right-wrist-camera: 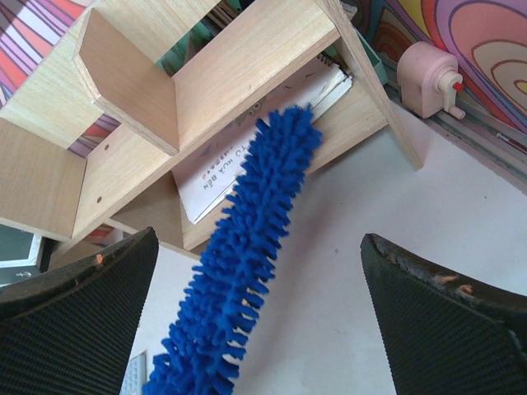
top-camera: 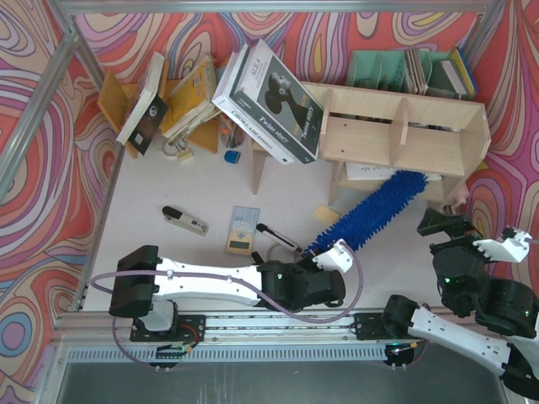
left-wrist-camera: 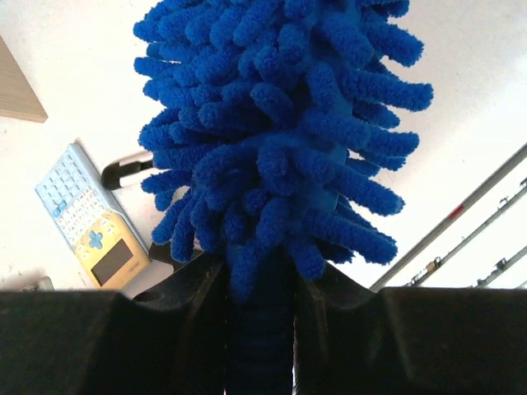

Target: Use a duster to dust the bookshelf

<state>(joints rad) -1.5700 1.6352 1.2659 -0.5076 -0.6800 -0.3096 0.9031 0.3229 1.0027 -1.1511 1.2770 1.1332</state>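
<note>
White bench (top-camera: pixel 160 189): left hand (left-wrist-camera: pixel 262 284) clamped on duster (top-camera: pixel 379 209), right hand (right-wrist-camera: pixel 257 247) spread. Risks dragging papers (right-wrist-camera: pixel 247 156) from bookshelf (top-camera: pixel 404 135) at one o'clock.

The duster (top-camera: pixel 383 206) was bright blue throughout. The bookshelf (top-camera: pixel 438 147) was pale, unpainted wood. The bench (top-camera: pixel 135 194) was white. The surrounding walls (top-camera: pixel 337 25) bore swirling bands of red, pink, purple and white. The file holder (top-camera: pixel 379 67) was green; the calculator (left-wrist-camera: pixel 90 226) pale blue and yellow; the right fingers (right-wrist-camera: pixel 445 321) black.
</note>
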